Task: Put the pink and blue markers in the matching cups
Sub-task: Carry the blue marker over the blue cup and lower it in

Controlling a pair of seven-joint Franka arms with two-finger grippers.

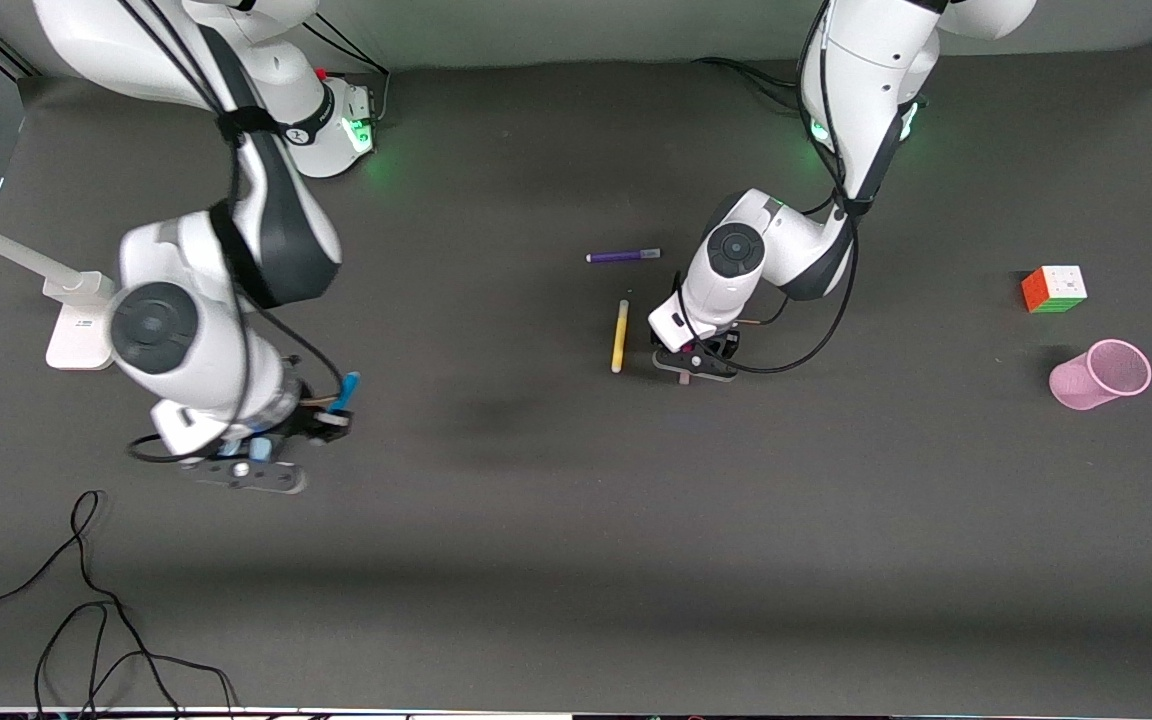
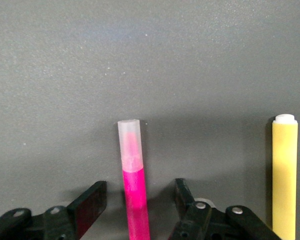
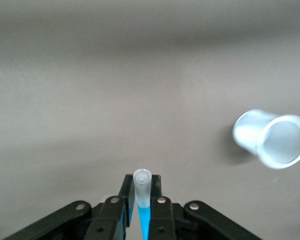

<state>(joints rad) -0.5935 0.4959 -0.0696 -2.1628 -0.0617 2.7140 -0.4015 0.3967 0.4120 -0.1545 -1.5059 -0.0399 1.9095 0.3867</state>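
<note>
My left gripper (image 1: 686,368) is low at the table, open, one finger on each side of the pink marker (image 2: 134,185), with gaps on both sides. The marker lies flat with its pale cap pointing away from the gripper; in the front view only a pink tip (image 1: 684,379) shows. My right gripper (image 1: 324,420) is shut on the blue marker (image 1: 347,388), held above the table at the right arm's end; the right wrist view shows its pale cap (image 3: 142,185) between the fingers. The pale blue cup (image 3: 272,138) is beside it. The pink cup (image 1: 1101,374) is at the left arm's end.
A yellow pen (image 1: 620,335) lies beside the left gripper and also shows in the left wrist view (image 2: 284,175). A purple pen (image 1: 623,256) lies farther from the front camera. A colour cube (image 1: 1054,289) sits near the pink cup. A white stand base (image 1: 76,320) and loose cables (image 1: 86,600) are at the right arm's end.
</note>
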